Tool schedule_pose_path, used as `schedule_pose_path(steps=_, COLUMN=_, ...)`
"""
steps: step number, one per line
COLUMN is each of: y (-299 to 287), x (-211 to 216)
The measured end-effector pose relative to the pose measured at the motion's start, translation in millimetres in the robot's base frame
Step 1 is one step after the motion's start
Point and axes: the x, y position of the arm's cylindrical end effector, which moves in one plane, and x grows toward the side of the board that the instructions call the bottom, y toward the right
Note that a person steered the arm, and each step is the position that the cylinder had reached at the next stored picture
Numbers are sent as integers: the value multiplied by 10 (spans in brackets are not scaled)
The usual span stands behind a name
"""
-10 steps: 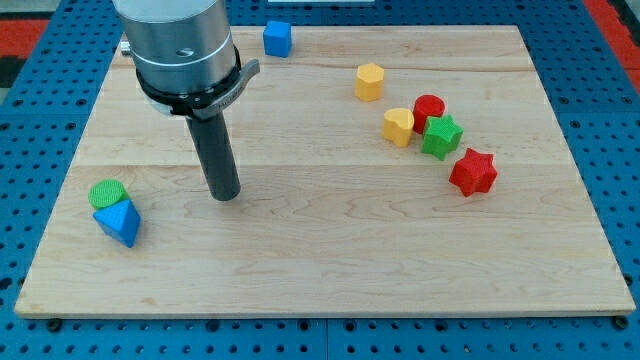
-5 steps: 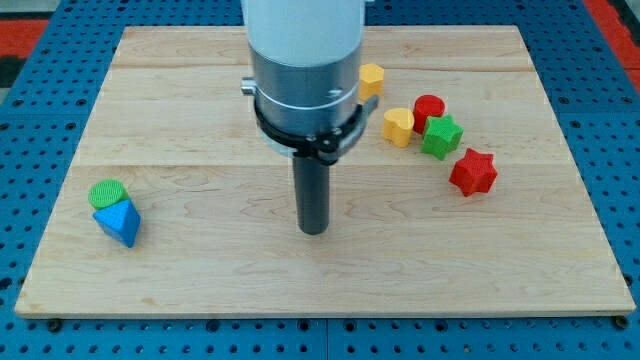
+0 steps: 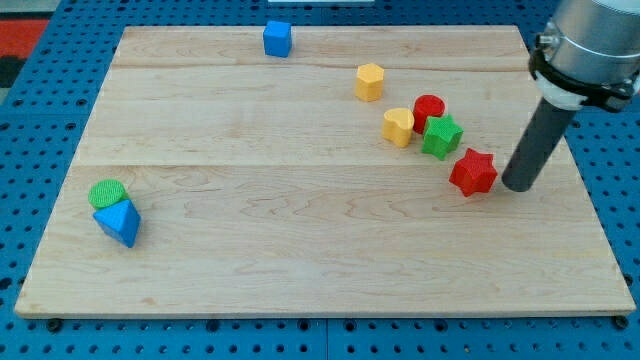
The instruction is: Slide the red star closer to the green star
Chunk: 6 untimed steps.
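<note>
The red star [image 3: 473, 172] lies on the wooden board [image 3: 300, 230] at the view's right. The green star [image 3: 441, 136] sits just above and left of it, with a small gap between them. My tip [image 3: 518, 187] rests on the board just right of the red star, close to it; whether it touches the star I cannot tell. A red cylinder [image 3: 429, 109] and a yellow heart [image 3: 398, 127] sit against the green star's upper left side.
A yellow hexagon block [image 3: 369, 81] lies above the cluster. A blue cube [image 3: 277, 38] sits at the top edge. A green cylinder [image 3: 107, 193] and a blue triangular block [image 3: 119, 222] sit together at the view's left.
My rod has swept from the left centre of the board across to the right and now stands just right of the red star. No block has moved.
</note>
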Motion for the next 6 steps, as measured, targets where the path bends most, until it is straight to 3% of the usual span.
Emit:
schedule_pose_path(steps=4, y=181, x=34)
schedule_pose_path(steps=5, y=201, x=-280)
schedule_pose_path(steps=6, y=229, x=-220)
